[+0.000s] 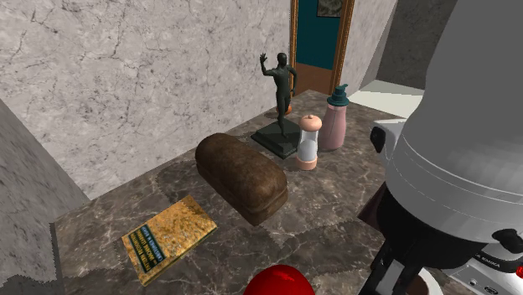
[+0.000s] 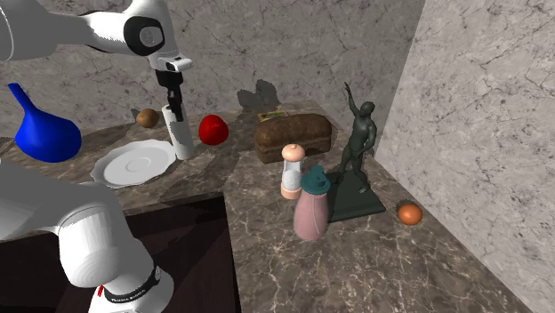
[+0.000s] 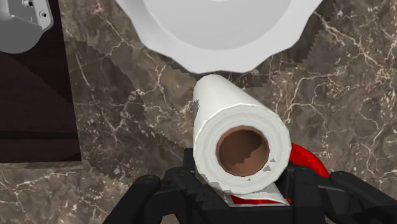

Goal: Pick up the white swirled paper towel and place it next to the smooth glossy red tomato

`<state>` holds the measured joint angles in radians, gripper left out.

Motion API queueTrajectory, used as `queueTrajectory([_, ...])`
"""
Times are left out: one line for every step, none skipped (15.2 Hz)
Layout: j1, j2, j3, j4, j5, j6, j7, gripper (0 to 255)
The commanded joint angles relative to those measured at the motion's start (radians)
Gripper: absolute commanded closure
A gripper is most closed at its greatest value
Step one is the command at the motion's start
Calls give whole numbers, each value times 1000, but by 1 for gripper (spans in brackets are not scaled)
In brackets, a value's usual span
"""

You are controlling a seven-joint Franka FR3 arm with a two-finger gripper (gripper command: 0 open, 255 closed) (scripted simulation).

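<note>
Near tomato (image 2: pixel 213 130), paper towel (image 2: pixel 180 135) upright in tool (image 3: pixel 238 179)

The tomato (image 1: pixel 279 281) is cut off by the shoulder view's lower edge; in the wrist view the paper towel roll (image 3: pixel 236 137) hides most of it, and the plate (image 3: pixel 222 32) runs out of frame; the book's (image 1: pixel 168 237) lettering is too small to read; the loaf (image 2: pixel 293 138) hides most of that book in the second exterior view.

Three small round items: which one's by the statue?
The orange one, beside the statue; the red tomato and brown one sit far off near the plate.
</note>
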<state>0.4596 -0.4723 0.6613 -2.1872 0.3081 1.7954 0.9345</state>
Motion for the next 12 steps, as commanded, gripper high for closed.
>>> queueTrajectory([0, 0, 0, 0, 0, 1, 0, 255])
queueTrajectory([0, 0, 0, 0, 0, 1, 0, 255])
queueTrajectory([0, 0, 0, 0, 0, 1, 0, 255])
queueTrajectory([0, 0, 0, 0, 0, 1, 0, 0])
queueTrajectory([0, 0, 0, 0, 0, 1, 0, 0])
queueTrajectory([0, 0, 0, 0, 0, 1, 0, 0])
queueTrajectory([0, 0, 0, 0, 0, 1, 0, 0])
queueTrajectory([0, 0, 0, 0, 0, 1, 0, 0])
queueTrajectory([0, 0, 0, 0, 0, 1, 0, 0])
queueTrajectory([-2, -1, -7, 31, -5, -32, 2, 0])
queueTrajectory([-4, 0, -15, 64, -9, -65, 3, 0])
queueTrajectory([-7, 2, -21, 98, -14, -98, 6, 0])
